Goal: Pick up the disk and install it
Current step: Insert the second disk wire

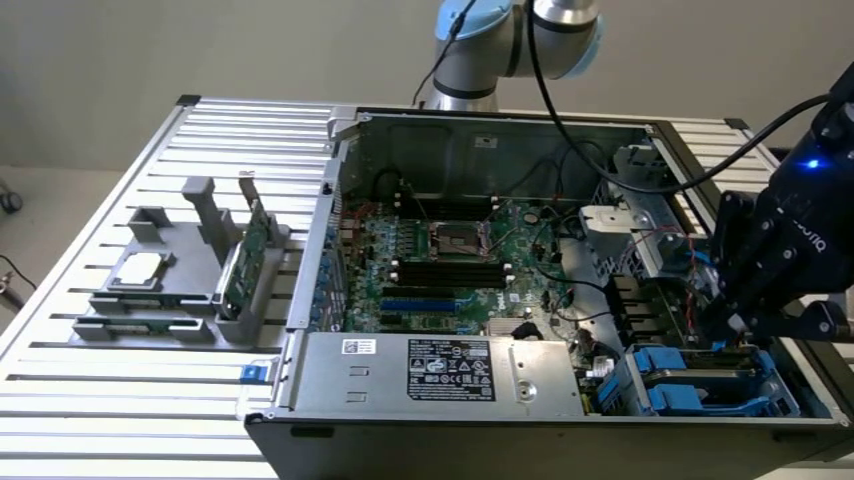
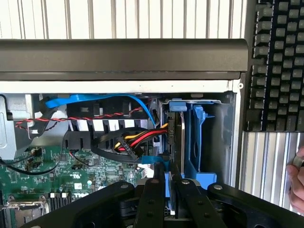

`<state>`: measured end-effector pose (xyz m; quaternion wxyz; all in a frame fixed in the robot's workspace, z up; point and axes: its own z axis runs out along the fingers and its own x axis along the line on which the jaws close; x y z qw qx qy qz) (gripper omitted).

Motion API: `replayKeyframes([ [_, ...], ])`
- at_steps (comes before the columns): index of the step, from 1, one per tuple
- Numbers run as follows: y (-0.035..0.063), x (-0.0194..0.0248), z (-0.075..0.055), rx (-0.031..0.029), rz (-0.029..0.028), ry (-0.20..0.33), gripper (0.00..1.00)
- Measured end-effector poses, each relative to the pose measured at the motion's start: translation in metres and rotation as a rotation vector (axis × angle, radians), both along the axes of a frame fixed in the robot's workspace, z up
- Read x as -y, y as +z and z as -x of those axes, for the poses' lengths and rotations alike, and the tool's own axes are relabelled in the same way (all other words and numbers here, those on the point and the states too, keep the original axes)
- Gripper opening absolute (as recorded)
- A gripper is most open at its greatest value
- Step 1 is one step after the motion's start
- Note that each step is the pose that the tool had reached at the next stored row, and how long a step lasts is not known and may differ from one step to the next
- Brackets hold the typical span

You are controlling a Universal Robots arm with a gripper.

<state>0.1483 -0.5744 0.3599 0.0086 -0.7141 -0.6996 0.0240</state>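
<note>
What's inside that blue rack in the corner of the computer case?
In the blue drive bay the disk stands on edge, gripped by the end effector. Colored cables plug in beside it. The disk's label and the bay's floor are hidden.

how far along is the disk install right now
Done: the disk is picked up and stands on edge in the blue bay at the case corner. In hand: the gripper is shut on its edge. Left: whether it is fully seated can't be told, and the gripper hasn't let go.
</note>
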Motion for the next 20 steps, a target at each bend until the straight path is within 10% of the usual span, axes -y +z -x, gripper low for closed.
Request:
replayKeyframes([
  [10, -0.0081, 0.0062, -0.001, -0.0067, -0.0029, 0.019, 0.16],
  [20, -0.0122, 0.0064, -0.001, -0.0076, -0.0175, 0.044, 0.16],
])
